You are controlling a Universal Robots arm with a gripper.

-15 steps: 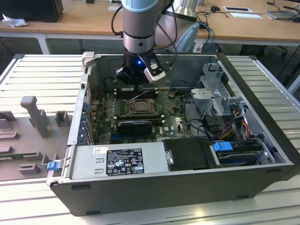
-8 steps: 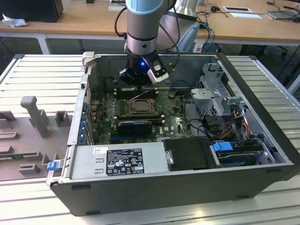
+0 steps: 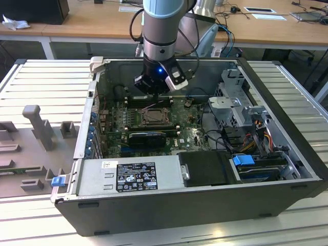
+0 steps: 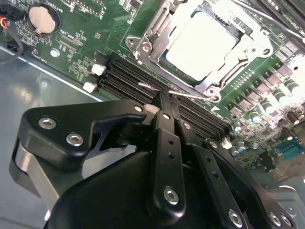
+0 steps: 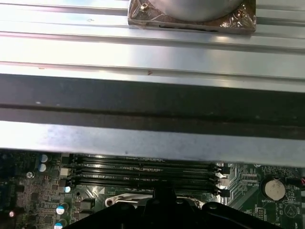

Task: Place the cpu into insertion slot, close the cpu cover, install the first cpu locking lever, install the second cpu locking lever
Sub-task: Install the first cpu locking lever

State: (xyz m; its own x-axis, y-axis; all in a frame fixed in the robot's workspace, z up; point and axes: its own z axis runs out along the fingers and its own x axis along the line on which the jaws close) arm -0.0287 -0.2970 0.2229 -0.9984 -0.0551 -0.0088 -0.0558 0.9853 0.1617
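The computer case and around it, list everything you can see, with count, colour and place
computer case: one, dark grey, open on the slatted table
cpu: one, pale silvery, seated in the insertion slot
cpu cover: one, silver, down around the cpu
memory slots: more than four, black, beside the insertion slot
coin battery: one, silver, on the green board
power supply: one, grey, along the case's near wall
desks: wooden, behind
gripper: one, black, shut, tips by a thin wire lever

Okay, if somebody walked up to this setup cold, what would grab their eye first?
Probably the pincer hanging inside the open computer case, just above the insertion slot. In the second wrist view, the pale cpu sits in that slot, framed by the silver cpu cover.
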